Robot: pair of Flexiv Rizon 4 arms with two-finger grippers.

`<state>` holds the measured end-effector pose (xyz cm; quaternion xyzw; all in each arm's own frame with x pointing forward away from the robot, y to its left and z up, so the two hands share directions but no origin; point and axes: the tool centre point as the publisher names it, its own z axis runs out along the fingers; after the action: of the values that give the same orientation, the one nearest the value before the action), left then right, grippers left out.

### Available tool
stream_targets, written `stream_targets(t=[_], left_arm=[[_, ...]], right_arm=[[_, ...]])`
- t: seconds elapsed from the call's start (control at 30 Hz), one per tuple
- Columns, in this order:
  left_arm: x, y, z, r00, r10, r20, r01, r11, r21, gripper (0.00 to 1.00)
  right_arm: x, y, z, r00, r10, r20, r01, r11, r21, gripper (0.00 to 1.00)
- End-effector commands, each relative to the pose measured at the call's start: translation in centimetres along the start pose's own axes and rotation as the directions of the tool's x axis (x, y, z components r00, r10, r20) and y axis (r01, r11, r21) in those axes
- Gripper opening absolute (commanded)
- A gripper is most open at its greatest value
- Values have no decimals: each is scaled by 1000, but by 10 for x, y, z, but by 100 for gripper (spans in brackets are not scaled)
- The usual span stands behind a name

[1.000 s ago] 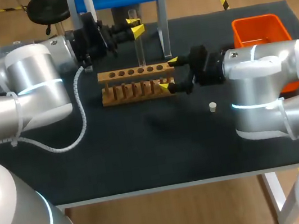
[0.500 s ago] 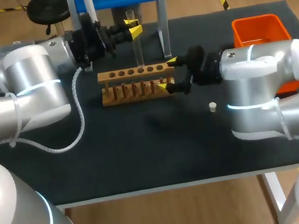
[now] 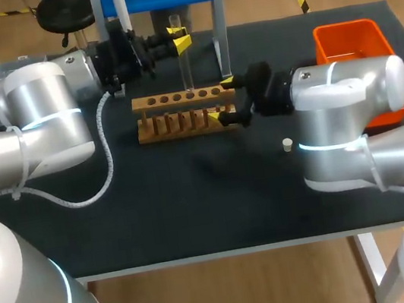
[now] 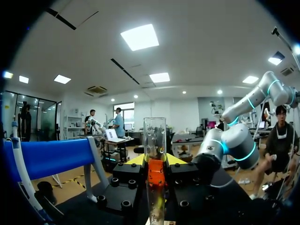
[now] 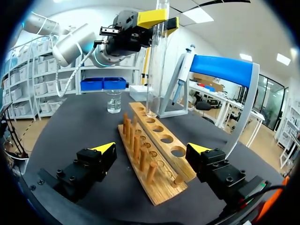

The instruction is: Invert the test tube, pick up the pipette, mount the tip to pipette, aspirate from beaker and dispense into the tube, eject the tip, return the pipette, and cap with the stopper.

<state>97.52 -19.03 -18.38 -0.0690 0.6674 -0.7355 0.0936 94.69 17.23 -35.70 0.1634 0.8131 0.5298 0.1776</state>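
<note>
Over the table, from the head camera: left gripper (image 3: 181,43) clamps the test tube (image 3: 185,66) upright, its lower end at a hole in the wooden rack (image 3: 180,112). The right gripper (image 3: 221,99) stands wide open astride the rack's right end, and the stopper (image 3: 287,144) lies loose beside the right arm. Left wrist: the tube is pinched between both yellow tips, rack out of sight. Right wrist: fingers sit clear of the rack on either side. Only here does the beaker (image 5: 114,101) show, beyond the rack, and the pipette (image 5: 182,70) hangs on its blue stand (image 5: 220,70).
</note>
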Motion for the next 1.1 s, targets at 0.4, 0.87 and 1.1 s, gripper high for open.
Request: stream_targets(t=[0.4,0.87,1.1], left_arm=[[-6,7,7,999,46,-18,-46,998,-29,0],[-2,15,13,999,31,-23,-32,999,-36,0],[0,23,14,1000,18,-21,-19,999,-43,0]], right_arm=[[2,-2,2,1000,-1,10,1,1000,-4,100],[2,-2,2,1000,-1,10,1,1000,-4,100],[2,-2,2,1000,-1,10,1,1000,-4,100]])
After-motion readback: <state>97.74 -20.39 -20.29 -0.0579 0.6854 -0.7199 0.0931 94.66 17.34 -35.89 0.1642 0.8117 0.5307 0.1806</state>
